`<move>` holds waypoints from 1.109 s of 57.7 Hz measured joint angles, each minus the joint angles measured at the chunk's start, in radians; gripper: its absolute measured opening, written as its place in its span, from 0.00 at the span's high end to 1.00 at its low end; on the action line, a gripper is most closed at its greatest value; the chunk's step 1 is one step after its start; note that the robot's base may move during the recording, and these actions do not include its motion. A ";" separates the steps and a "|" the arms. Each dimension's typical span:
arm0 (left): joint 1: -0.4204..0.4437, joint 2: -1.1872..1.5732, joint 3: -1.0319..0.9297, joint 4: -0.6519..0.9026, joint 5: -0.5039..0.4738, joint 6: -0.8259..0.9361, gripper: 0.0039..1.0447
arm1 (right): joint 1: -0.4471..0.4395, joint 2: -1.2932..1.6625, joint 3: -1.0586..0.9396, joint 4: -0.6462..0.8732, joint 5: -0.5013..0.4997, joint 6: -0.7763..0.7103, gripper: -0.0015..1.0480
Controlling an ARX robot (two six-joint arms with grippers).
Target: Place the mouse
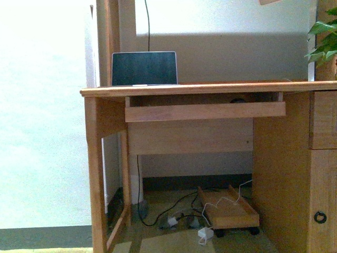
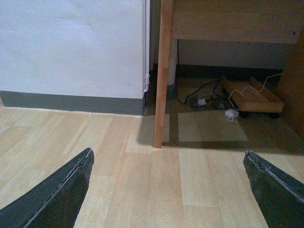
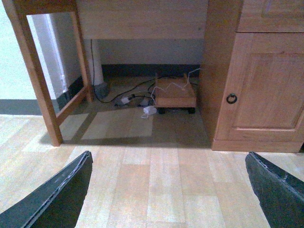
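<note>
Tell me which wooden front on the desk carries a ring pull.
The cabinet door below the drawer; the drawer and keyboard tray show none in view.

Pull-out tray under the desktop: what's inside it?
Only the rounded top of a small dark thing, probably the mouse, shows above the tray's front board. The board hides everything else inside.

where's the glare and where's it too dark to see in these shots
Front view: the wall left of the desk is blown out near white, and the gap above the pull-out tray is shadowed, so what may be the mouse is only a dark blob. Left wrist view: even light, desk shadow soft on the floor. Right wrist view: dim under the desk, no glare.
</note>
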 joint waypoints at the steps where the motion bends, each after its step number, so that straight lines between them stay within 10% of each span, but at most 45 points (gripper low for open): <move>1: 0.000 0.000 0.000 0.000 0.000 0.000 0.07 | 0.000 0.000 0.000 0.000 0.000 0.000 0.07; 64: 0.000 0.000 0.000 0.000 0.000 0.000 0.07 | 0.000 0.000 0.000 0.000 0.000 0.000 0.07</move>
